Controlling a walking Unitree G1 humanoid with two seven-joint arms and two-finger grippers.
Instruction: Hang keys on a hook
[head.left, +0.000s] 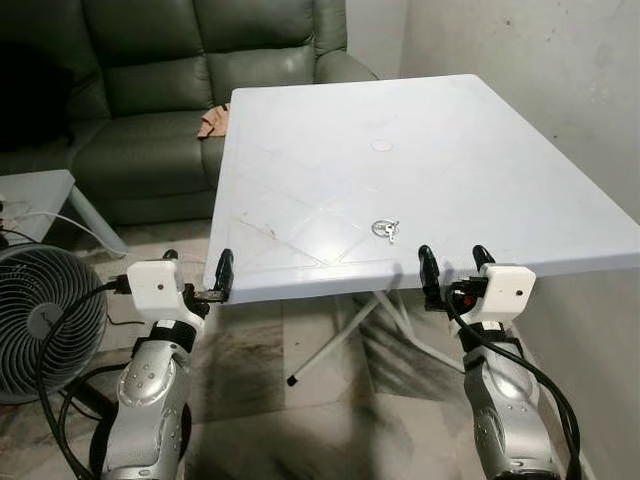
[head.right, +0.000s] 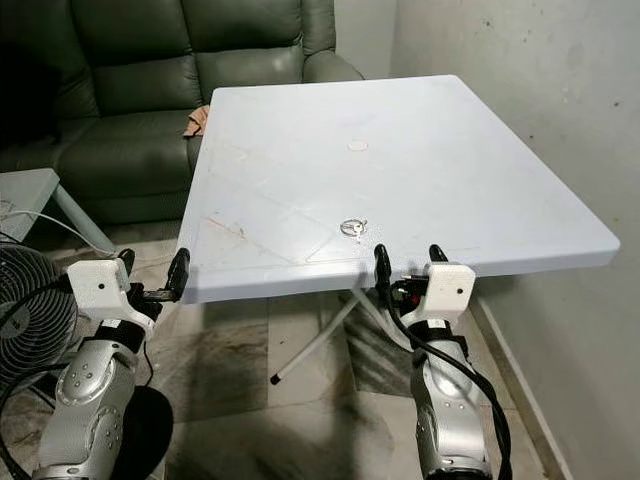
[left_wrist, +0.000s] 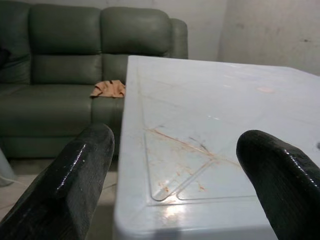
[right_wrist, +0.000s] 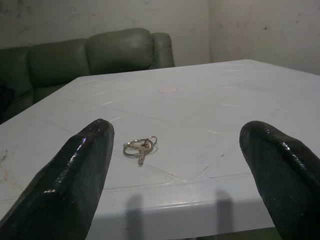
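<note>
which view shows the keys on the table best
The right wrist view: the keys lie close, ring and key distinct, between the open right gripper's jaws. Both eye views show them small near the table's front edge.

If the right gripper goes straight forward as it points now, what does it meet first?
Probably the keys. The right gripper is open at the near edge of the white table, aimed across its top, with the keys ahead toward its left finger.
</note>
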